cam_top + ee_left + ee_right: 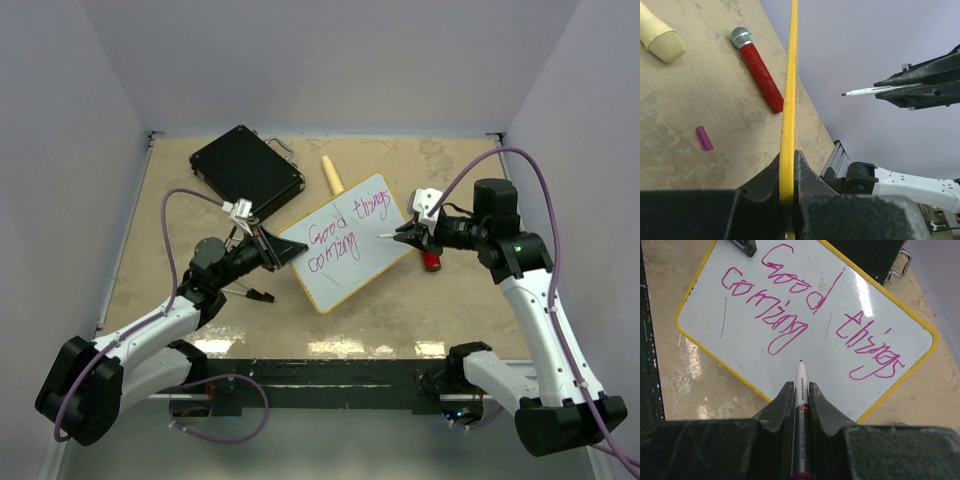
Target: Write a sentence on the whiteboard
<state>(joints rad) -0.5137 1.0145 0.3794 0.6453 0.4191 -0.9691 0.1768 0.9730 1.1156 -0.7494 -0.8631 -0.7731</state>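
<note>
The left hand (789, 165) is clamped on the yellow edge of the whiteboard (355, 245), which is held above mid-surface (450, 310); the right hand (800, 389) grips a marker (800, 371), its tip near "coming" in the sentence (805, 315); whether it touches is unclear; a red microphone (431, 262) is mostly hidden from above.

The whiteboard (355, 245) is held above the tabletop (400, 310), its left edge between the left gripper's (290, 250) jaws. A case (247, 166) lies behind it to the left, a microphone (331, 172) just behind. A second microphone (431, 261) lies at its right, seemingly under the right gripper (402, 236), whose marker (801, 382) reaches over the board.
</note>
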